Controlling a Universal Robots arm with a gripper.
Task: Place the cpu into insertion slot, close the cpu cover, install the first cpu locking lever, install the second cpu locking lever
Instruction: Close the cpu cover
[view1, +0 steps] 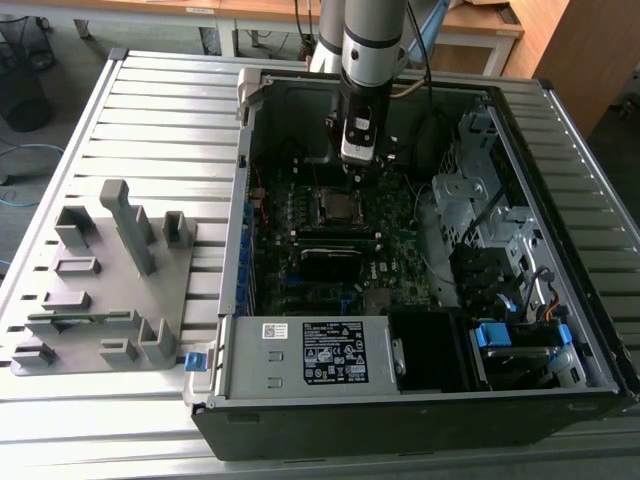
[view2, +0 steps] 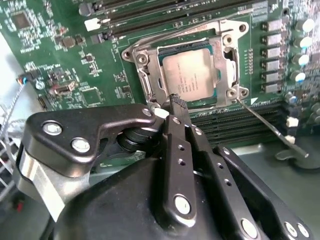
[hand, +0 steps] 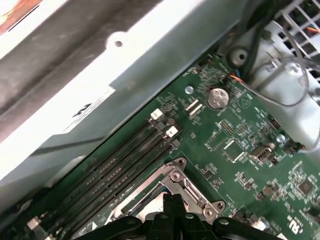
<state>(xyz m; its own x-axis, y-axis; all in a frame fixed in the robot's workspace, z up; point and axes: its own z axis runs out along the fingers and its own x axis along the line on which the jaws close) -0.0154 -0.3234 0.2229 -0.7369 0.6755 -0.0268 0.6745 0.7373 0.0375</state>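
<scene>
The cpu (view2: 192, 75) lies flat in its socket just beyond the fingertips, its dull metal top showing through the window of the cpu cover (view2: 150, 82), which lies down over the chip's edges. The chip looks light, rigid and fragile underneath, best taken by its side edges and not the faces. The cover is thin, stiff sheet metal, hinged and probably springy, so it is better pushed on its frame than pinched. A locking lever (view2: 265, 122), a slim wire rod with a hooked end, juts away from the socket corner to one side of the gripper; it seems unlatched, and would likely slip under a smooth fingertip.

The gripper (view2: 176, 101) has its two black fingers drawn together with nothing between them, the tip at the cover's near edge, touching or nearly so. In the exterior view the arm comes almost straight down into the open computer case (view1: 300, 90), wrist directly above the socket.
</scene>
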